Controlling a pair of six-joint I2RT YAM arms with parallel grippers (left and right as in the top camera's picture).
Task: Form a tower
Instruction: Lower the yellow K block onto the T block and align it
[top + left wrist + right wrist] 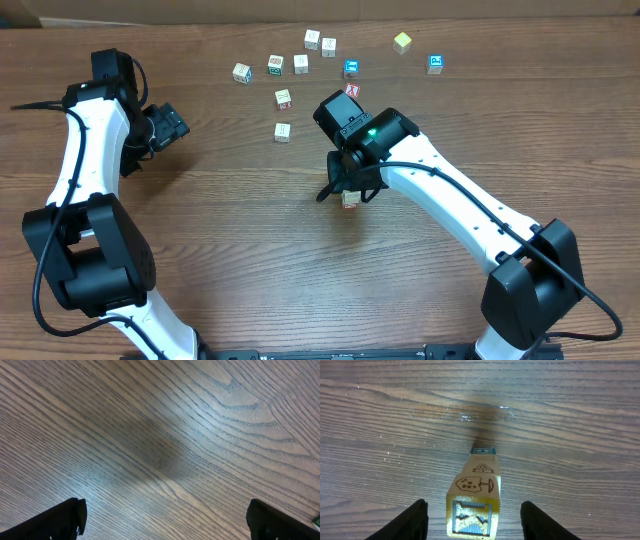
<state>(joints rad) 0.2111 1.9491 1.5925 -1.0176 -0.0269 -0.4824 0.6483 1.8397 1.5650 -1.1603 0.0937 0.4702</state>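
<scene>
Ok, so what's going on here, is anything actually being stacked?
Yes. The right claw sits over a tower of small wooden cubes standing upright near the middle of the table. Its jaws are open, one on each side of the stack with a gap to it, so nothing is gripped. The left claw hangs wide open over bare wood, away from the work. About ten loose cubes lie scattered along the far side.

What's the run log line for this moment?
right gripper: open, straddling tower, not touching | tower: upright on table | left gripper: open, empty, over table | loose cubes: scattered beyond tower
</scene>
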